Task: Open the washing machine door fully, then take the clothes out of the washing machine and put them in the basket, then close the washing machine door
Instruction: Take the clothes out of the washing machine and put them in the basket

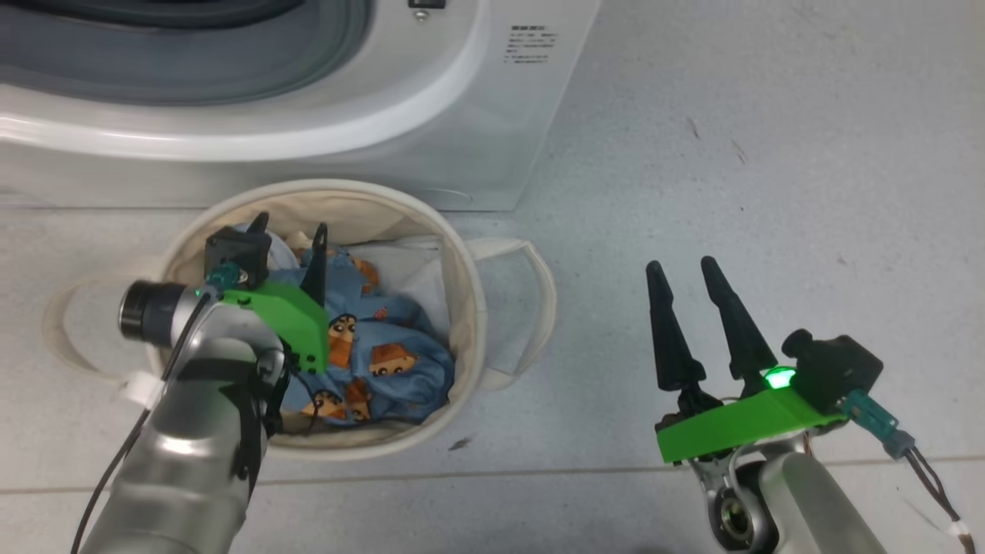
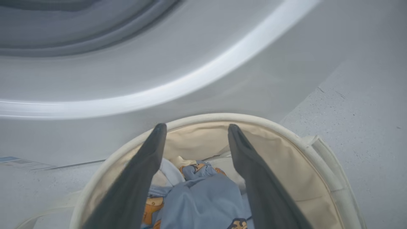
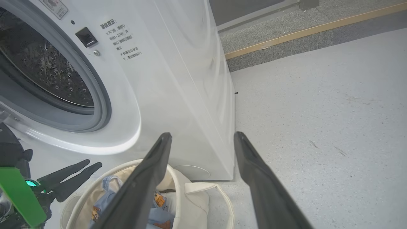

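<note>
Left tool (spread wide), over clothes, within basket

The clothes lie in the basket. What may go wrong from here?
1. The open left gripper hangs low over the clothes; rising, a finger might catch the fabric and pull it out.
2. The basket stands close to the washing machine; the arm might knock it.

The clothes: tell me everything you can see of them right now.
The clothes are one soft light-blue garment printed with orange-brown cartoon faces, with a cream lining showing at one fold. It lies crumpled inside the basket, below the rim. The left gripper hangs open above it, fingers either side of a fold; whether they touch the fabric can't be told.
</note>
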### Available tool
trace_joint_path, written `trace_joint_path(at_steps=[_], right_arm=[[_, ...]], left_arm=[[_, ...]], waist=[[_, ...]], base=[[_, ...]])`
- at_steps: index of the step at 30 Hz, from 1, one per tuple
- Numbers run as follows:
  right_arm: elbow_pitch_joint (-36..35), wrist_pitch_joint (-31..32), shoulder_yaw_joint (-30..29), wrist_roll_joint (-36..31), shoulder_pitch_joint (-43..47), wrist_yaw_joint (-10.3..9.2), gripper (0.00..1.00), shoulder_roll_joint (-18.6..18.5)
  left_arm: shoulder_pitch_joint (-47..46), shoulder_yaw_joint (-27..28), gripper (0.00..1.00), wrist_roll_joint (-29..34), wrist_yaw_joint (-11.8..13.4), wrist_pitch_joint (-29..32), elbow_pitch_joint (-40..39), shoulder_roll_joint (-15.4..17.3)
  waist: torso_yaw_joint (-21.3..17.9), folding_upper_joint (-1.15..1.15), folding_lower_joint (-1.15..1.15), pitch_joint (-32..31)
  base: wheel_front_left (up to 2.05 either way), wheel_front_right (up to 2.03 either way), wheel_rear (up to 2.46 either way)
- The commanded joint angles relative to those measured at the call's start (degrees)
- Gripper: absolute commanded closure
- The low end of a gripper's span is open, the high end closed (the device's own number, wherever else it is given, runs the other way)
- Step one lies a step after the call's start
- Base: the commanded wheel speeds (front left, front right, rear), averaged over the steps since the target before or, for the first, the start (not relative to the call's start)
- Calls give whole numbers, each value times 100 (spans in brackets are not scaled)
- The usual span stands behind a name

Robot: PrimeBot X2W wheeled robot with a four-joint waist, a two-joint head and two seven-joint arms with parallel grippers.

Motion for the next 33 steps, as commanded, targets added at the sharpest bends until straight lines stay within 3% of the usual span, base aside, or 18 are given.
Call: trace_joint_path(at_steps=[1, 18, 33], right_arm=[[-157, -71, 109, 18, 13, 6, 0, 3], [-88, -71, -139, -98, 275, 6, 0, 3], [-121, -71, -646, -279, 717, 6, 0, 3]], left_arm=[[-47, 130, 0, 57, 57, -33, -233, 175], [910, 326, 0, -35, 32, -34, -2128, -97], [2226, 471, 0, -433, 382, -34, -3577, -243]], waist=[[78, 0, 0, -89], [561, 0, 0, -1126], [805, 0, 0, -1871]], base=[[0, 0, 0], [0, 0, 0], [0, 0, 0]])
